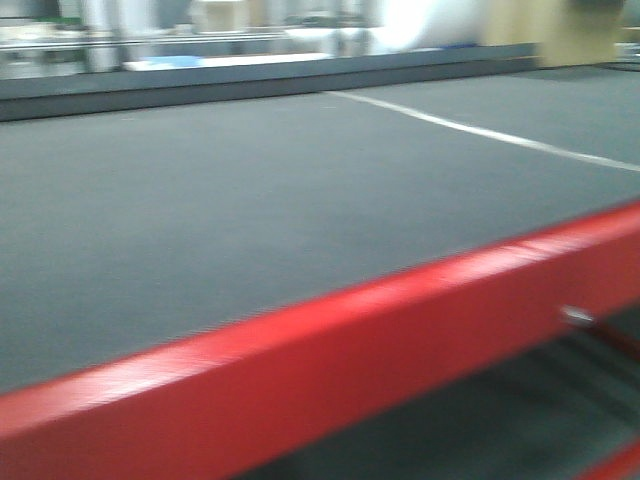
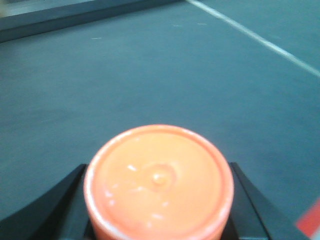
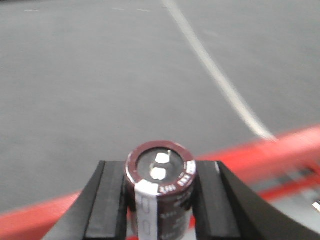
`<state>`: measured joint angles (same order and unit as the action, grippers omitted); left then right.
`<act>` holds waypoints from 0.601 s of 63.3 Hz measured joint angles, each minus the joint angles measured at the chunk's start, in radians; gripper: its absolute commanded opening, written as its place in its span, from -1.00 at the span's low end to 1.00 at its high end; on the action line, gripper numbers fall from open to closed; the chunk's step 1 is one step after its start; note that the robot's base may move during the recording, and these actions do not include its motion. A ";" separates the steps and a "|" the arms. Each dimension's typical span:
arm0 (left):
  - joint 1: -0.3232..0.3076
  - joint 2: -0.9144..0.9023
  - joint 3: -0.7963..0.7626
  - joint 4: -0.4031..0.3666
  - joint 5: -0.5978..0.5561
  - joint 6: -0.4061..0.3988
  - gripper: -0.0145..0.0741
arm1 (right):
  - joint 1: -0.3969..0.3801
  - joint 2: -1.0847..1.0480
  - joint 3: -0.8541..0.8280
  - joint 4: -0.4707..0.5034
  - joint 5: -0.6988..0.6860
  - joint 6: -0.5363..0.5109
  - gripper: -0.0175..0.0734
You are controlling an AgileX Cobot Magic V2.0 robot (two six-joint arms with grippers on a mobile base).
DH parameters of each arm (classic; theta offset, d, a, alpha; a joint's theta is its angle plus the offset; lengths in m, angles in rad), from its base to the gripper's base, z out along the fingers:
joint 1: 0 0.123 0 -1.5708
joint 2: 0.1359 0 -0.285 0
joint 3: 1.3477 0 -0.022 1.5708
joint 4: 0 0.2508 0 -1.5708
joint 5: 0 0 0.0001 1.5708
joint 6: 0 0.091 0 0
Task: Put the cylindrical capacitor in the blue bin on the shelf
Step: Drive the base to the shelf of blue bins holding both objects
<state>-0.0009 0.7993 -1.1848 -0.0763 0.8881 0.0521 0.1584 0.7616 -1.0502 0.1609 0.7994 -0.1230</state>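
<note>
The cylindrical capacitor (image 3: 161,187), dark brown with a pale stripe and two silvery terminals on its end, stands between the black fingers (image 3: 107,205) of my right gripper (image 3: 161,200), which is shut on it above a red rail (image 3: 280,150). In the left wrist view my left gripper (image 2: 158,200) is shut on a larger orange cylinder (image 2: 158,182); only the finger edges (image 2: 250,200) show beside it. The blue bin and the shelf are out of view. No gripper appears in the front view.
A wide dark grey mat surface (image 1: 250,210) stretches ahead, bordered by a red rail (image 1: 350,370) near me. A white line (image 1: 480,130) crosses it at the right. A raised dark edge (image 1: 200,85) and blurred equipment lie at the far side.
</note>
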 measured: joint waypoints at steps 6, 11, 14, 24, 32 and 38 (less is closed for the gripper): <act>0.000 0.000 0.000 0.000 0.000 0.000 -0.92 | 0.000 0.000 0.000 -0.001 0.000 0.000 -0.97; 0.000 0.000 0.000 0.000 0.000 0.000 -0.92 | 0.000 0.000 0.000 -0.001 0.000 0.000 -0.97; 0.000 0.000 0.000 0.000 0.000 0.000 -0.92 | 0.000 0.000 0.000 -0.001 0.000 0.000 -0.97; 0.000 0.000 0.000 0.000 0.002 0.000 -0.92 | 0.000 0.000 0.000 -0.001 0.000 0.000 -0.97; 0.000 0.000 0.000 0.000 0.002 0.000 -0.92 | 0.000 0.000 0.000 -0.001 0.000 0.000 -0.97; 0.000 0.000 0.000 0.000 0.002 0.000 -0.92 | 0.000 0.000 0.000 -0.001 0.000 0.000 -0.97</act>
<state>-0.0009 0.7993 -1.1848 -0.0763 0.8898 0.0521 0.1584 0.7616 -1.0502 0.1604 0.7994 -0.1230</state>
